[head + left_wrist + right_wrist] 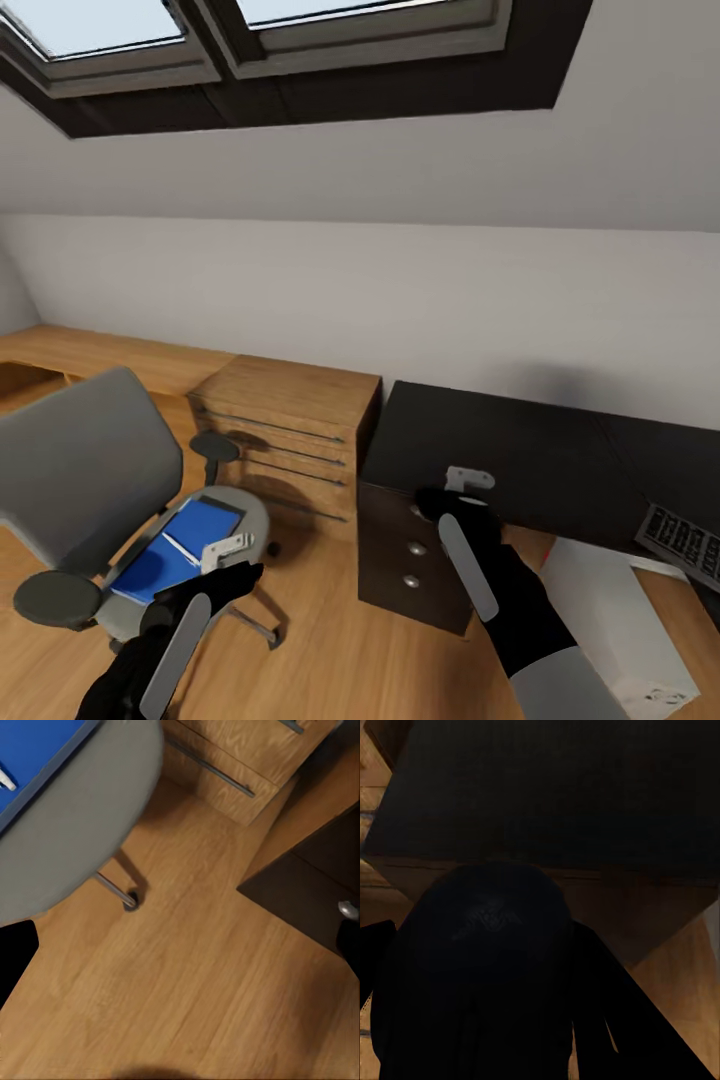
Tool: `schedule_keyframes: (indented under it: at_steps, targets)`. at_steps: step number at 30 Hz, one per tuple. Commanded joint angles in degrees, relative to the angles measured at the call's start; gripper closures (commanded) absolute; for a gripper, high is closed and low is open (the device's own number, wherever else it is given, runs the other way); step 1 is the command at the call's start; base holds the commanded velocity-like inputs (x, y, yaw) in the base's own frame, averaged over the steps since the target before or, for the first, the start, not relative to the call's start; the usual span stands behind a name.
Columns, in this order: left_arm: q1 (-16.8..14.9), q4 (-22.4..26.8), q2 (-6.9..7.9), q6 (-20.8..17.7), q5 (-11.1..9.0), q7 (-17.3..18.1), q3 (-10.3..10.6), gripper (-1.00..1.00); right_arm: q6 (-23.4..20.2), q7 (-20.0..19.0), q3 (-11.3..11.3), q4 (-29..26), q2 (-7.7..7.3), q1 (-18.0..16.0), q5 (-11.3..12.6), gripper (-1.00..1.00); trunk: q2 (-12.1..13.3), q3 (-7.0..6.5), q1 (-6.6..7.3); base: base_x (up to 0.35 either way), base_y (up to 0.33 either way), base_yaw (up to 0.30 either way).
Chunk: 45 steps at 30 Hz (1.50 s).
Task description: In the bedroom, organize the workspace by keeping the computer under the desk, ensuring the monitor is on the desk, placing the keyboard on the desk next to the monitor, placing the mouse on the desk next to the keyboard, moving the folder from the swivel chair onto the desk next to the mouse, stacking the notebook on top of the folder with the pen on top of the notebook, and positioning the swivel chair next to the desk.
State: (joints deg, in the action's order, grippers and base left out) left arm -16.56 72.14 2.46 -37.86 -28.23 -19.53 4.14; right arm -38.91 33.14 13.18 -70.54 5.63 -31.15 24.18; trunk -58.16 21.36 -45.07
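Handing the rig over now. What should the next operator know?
Left tool: open, empty, beside the swivel chair seat.
Right tool: seems shut on the mouse, at the desk's left end.
The folder lies on the chair seat, the keyboard is at the desk's right, and the computer is on the floor by the desk.
Left to do: set the mouse by the keyboard, move the folder, finish the stack, park the chair.

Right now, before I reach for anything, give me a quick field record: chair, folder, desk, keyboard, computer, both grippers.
swivel chair: left of the wooden dresser, apart from the desk
folder: flat on the chair seat
desk: near end bare
keyboard: on desk, at right edge of view
computer: on floor beside desk drawers
left gripper: beside folder
right gripper: at the desk's front edge, something dark between its fingers
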Motion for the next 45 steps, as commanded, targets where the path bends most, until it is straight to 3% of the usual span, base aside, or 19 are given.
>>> schedule_keyframes:
  at_steps: [1,18,24,34,41,45]
  targets:
    - [-0.1,-0.1,-0.06,-0.1,-0.6,-0.6,0.5,-1.0,0.1,0.7,0.1,0.0,-0.01,0.0,0.8,1.0,0.0,0.13,-0.04,0.327,0.078,0.184]
    - [-0.1,-1.4,-0.49,-0.1,-0.6,-0.5,1.4,-1.0,3.3,0.4,0.2,6.7,0.08,0.0,0.8,1.0,0.0,0.27,-0.04,0.327,0.063,0.024]
    - [-0.1,-1.5,-1.7,-0.1,-0.6,-0.5,1.4,-1.0,6.0,0.4,0.1,10.2,0.09,0.0,0.7,1.0,0.0,0.27,-0.04,0.327,0.003,0.0]
    - [-0.1,-1.6,-1.98,-0.1,-0.6,-0.5,1.4,-1.0,7.1,0.3,0.2,13.5,0.23,-0.2,0.7,1.0,0.0,0.27,-0.04,0.314,0.0,0.0]
    - [-0.1,-1.6,-2.01,-0.1,-0.5,-0.4,1.4,-1.0,8.1,0.3,0.4,16.0,0.44,-0.3,0.8,1.0,0.0,0.27,-0.04,0.064,0.0,0.0]
    - [-0.1,-1.5,-2.02,-0.1,-0.5,-0.3,1.4,-1.0,8.4,-0.5,0.4,20.1,0.98,-0.4,0.8,1.0,0.0,0.27,-0.04,0.006,0.0,0.0]
